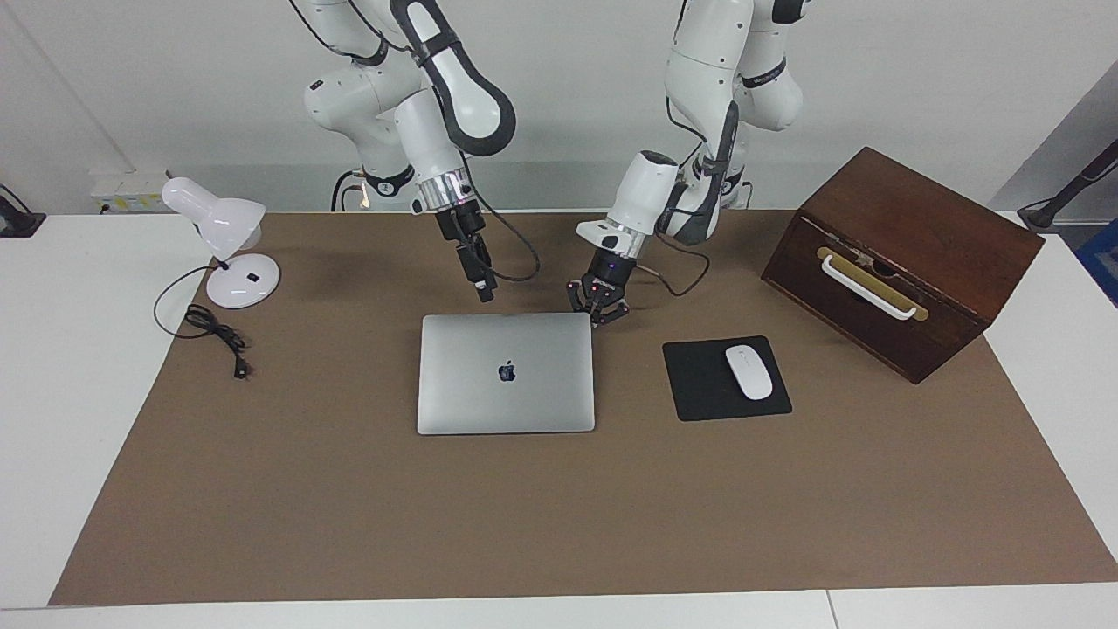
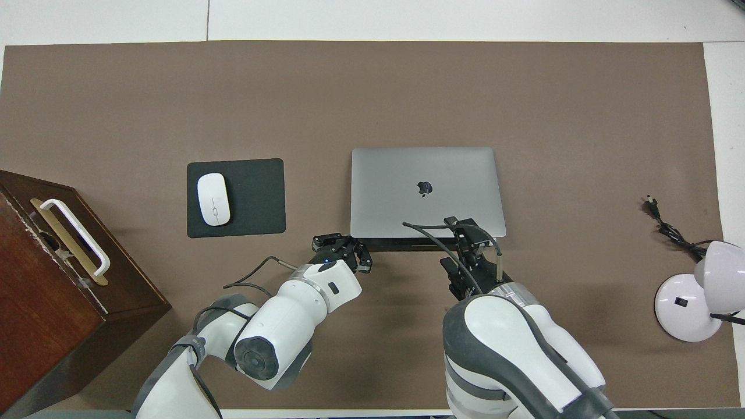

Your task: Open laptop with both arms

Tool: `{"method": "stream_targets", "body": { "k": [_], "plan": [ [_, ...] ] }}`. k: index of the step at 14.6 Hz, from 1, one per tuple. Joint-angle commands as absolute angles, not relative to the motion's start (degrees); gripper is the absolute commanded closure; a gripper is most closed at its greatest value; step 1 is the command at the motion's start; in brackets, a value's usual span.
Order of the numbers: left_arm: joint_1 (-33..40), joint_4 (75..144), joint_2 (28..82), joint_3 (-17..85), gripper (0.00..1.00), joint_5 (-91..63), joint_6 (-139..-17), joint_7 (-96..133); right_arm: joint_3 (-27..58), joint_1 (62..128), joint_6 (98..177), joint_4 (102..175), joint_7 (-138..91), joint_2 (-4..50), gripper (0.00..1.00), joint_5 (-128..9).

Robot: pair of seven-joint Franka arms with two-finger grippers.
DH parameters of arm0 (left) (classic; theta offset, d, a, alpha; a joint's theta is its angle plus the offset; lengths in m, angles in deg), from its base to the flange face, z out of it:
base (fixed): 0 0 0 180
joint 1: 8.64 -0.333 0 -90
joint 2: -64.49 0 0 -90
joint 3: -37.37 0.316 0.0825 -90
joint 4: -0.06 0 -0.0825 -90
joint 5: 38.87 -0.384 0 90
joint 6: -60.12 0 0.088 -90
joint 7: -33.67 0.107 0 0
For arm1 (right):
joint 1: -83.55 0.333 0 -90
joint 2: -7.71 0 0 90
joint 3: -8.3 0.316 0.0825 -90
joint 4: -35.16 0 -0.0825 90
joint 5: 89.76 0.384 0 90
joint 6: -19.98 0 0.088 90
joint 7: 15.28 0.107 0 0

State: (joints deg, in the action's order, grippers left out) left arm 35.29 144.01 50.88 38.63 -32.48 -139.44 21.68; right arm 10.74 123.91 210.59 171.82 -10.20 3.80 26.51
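So with the laptop (image 1: 506,373) partly open, the closed left claw (image 1: 601,316) should pin its near corner while the right claw (image 1: 483,288), grip unclear, lifts the lid slowly

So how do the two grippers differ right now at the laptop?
The left gripper sits low at the corner of the partly open laptop toward the left arm's end, fingertips shut; the right gripper hangs higher, above the laptop's robot-side edge. The left gripper's wrist tilts steeply sideways toward the laptop, and the right gripper tilts about as much. Whether the right gripper is open cannot be told. Both hold nothing, and the lid is partly raised.
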Motion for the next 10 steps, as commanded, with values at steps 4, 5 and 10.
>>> {"method": "stream_targets", "body": {
  "k": [4,5,10],
  "plan": [
    [34.87,140.86,47.10,38.86,1.00,-31.14,-140.71,22.77,11.12,124.95,211.93,172.53,-11.41,4.46,0.00,29.24],
    [34.87,140.86,47.00,38.86,1.00,-31.14,-140.62,22.77,11.12,124.86,211.93,172.53,-11.50,4.81,0.00,29.85],
    [34.87,140.77,46.48,38.86,1.00,-31.22,-140.62,22.95,11.03,122.14,211.58,172.44,-14.12,6.75,0.00,30.03]
  ]
}}
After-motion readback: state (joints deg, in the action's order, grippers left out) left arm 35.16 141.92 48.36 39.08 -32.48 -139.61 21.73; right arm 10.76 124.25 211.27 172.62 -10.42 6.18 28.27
